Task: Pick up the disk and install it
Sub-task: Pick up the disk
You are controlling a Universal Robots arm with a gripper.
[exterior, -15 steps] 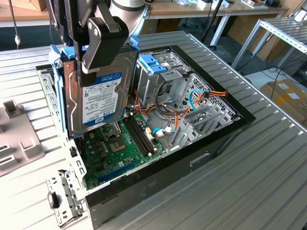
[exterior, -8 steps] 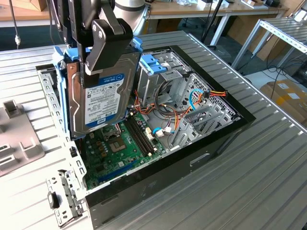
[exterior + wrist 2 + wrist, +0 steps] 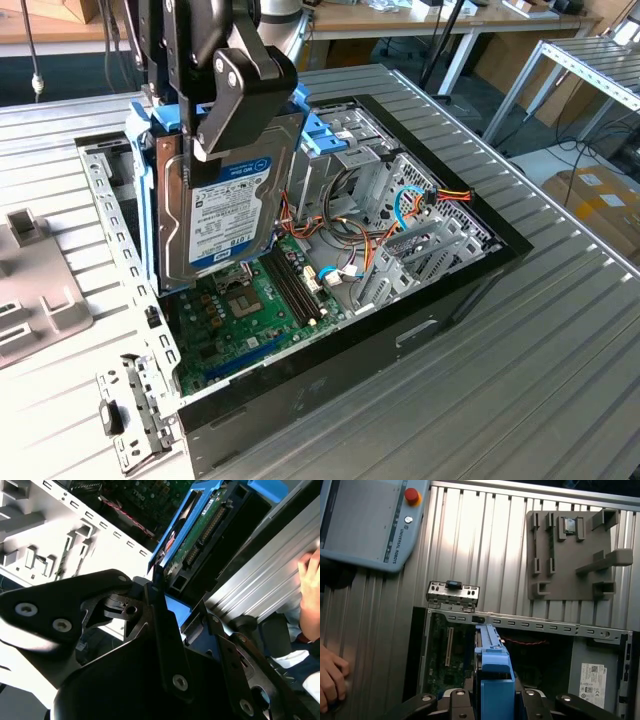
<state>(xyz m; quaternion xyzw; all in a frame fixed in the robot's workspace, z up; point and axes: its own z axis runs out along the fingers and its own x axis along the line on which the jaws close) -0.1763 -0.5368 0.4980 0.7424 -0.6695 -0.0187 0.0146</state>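
Observation:
The disk (image 3: 225,215), a grey metal drive with a white-and-blue label and blue side rails, hangs on edge above the open computer case (image 3: 400,330), over the motherboard (image 3: 240,310). My gripper (image 3: 215,110) is shut on the disk's upper part, with one black finger (image 3: 245,90) pressed on the label face. In the second wrist view the disk (image 3: 200,525) shows its green circuit board and connector end. In the first wrist view its blue rail (image 3: 495,680) sticks out between the black fingers, above the case's inside.
Blue drive-bay brackets (image 3: 330,135) and loose cables sit at the case's far side. A grey fixture plate (image 3: 30,290) lies on the table at the exterior view's left, a small metal bracket (image 3: 130,410) by the case corner. A teach pendant (image 3: 365,520) and a person's hand (image 3: 332,680) rest nearby.

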